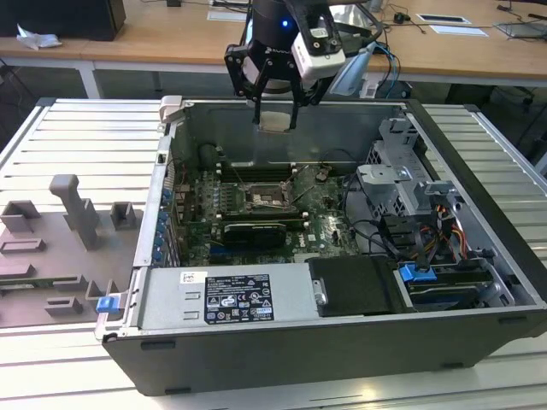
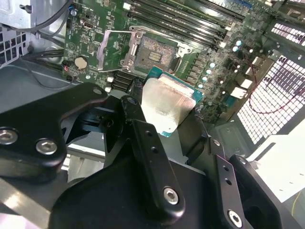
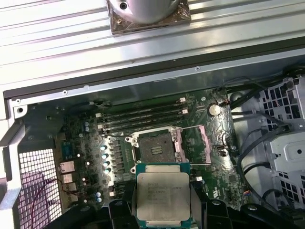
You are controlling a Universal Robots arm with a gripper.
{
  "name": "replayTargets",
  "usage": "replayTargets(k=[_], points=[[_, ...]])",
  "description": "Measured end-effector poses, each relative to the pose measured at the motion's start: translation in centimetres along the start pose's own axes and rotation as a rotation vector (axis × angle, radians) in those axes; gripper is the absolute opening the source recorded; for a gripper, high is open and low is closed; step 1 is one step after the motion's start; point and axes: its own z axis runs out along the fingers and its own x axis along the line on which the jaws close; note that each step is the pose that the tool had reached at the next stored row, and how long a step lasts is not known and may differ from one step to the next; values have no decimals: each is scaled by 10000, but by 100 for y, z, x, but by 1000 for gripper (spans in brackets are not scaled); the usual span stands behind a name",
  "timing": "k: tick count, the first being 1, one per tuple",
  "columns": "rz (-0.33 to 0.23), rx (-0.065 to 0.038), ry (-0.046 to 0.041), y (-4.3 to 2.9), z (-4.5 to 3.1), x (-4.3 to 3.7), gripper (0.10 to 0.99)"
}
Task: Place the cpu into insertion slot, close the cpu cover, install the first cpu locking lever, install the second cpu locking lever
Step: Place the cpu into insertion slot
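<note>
So far, the black gripper (image 1: 275, 118), upper middle of the exterior view, clasps the flat square silver-topped cpu (image 3: 163, 195) above the empty metal-rimmed insertion slot (image 1: 261, 201), every step left.

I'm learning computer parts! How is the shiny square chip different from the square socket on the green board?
The flat square silver-topped chip is smooth, pale; the square dark-centred socket is dark inside. The chip hangs in the gripper; the socket sits in the board. Both are square.

Shiny metal-topped cpu (image 3: 163, 194)
</note>
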Motion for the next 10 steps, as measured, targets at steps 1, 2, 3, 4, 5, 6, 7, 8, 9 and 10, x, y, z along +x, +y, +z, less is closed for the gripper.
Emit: replayTargets(k=[1,2,3,4,5,6,7,8,9,10], points=[[34,-1,-3,0,0,0,541],[70,-2,-6,0,0,0,541],[140,-3,-12,0,0,0,541],[174,-3,-16,0,0,0,541],[222,-4,-19,0,0,0,541],[300,-6,-26,0,0,0,541],[342,-7,-30,0,0,0,541],[381,-8,-34,0,0,0,541],[434,-8,-39,0,0,0,541],[468,-9,-42,0,0,0,541]])
